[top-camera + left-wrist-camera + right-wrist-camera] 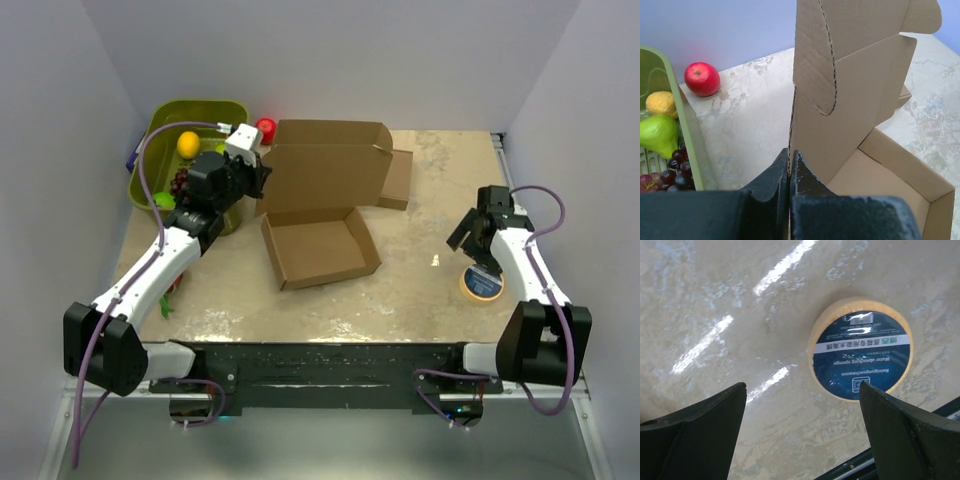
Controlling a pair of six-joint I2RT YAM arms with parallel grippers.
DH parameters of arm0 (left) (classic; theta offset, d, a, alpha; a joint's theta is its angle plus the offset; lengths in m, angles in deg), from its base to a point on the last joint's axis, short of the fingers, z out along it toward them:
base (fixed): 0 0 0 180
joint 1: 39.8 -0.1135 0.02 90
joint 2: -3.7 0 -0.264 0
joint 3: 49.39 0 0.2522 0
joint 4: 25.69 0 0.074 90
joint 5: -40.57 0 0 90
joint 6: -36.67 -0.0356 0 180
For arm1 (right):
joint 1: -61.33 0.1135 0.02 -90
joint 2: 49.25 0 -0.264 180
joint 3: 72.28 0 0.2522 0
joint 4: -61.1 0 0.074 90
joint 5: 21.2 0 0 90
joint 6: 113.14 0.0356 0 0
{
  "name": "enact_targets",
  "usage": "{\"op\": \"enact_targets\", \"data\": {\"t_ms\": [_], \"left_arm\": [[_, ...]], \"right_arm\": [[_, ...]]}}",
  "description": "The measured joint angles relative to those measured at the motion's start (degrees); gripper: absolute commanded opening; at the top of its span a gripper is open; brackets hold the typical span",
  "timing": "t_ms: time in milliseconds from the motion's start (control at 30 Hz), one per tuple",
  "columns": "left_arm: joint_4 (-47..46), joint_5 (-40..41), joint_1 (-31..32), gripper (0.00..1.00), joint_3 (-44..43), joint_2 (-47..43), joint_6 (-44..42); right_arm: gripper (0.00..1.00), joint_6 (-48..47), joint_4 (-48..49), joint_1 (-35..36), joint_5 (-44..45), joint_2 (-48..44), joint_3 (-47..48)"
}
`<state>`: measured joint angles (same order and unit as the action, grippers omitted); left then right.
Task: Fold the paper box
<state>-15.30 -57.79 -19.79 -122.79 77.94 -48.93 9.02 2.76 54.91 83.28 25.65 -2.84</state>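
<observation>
The paper box (322, 245) is a brown cardboard tray in the middle of the table, its lid panel (325, 175) standing upright behind it. My left gripper (262, 178) is shut on the left edge of that lid; in the left wrist view the two fingers (790, 162) pinch the corrugated edge of the paper box (850, 95). My right gripper (466, 237) hangs open at the right of the table, far from the box. In the right wrist view the right gripper (802, 390) holds nothing and the round sponge disc lies on the table just ahead of its fingers.
A round yellow sponge disc with a blue label (482, 284) (861, 347) lies under the right arm. A green basket (165, 120) of fruit stands at the back left, a red apple (266, 128) (702, 78) beside it. A smaller flat cardboard piece (398, 180) lies behind the lid.
</observation>
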Motion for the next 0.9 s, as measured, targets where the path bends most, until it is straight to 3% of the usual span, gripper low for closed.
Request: {"op": "enact_targets", "data": {"t_ms": [300, 367, 500, 533, 600, 900], "left_arm": [[0.0, -0.2, -2.8, 0.00, 0.1, 0.0, 1.1], [0.0, -0.4, -2.8, 0.00, 0.1, 0.0, 1.1], [0.0, -0.7, -2.8, 0.00, 0.2, 0.0, 1.2], [-0.1, -0.8, -2.8, 0.00, 0.3, 0.0, 1.2], [-0.1, -1.2, -2.8, 0.00, 0.3, 0.0, 1.2], [-0.4, -3.0, -2.8, 0.00, 0.4, 0.0, 2.0]], "right_arm": [[0.69, 3.0, 4.4, 0.1, 7.7, 9.0, -6.3], [0.58, 3.0, 5.0, 0.1, 9.5, 9.5, -6.4], [0.26, 2.9, 7.7, 0.1, 11.2, 9.3, -8.0], [0.13, 2.8, 8.9, 0.2, 11.3, 9.2, -8.3], [0.00, 2.8, 11.3, 0.2, 11.2, 8.9, -8.9], [0.00, 2.1, 14.9, -0.4, 7.3, 5.0, -11.5]]}}
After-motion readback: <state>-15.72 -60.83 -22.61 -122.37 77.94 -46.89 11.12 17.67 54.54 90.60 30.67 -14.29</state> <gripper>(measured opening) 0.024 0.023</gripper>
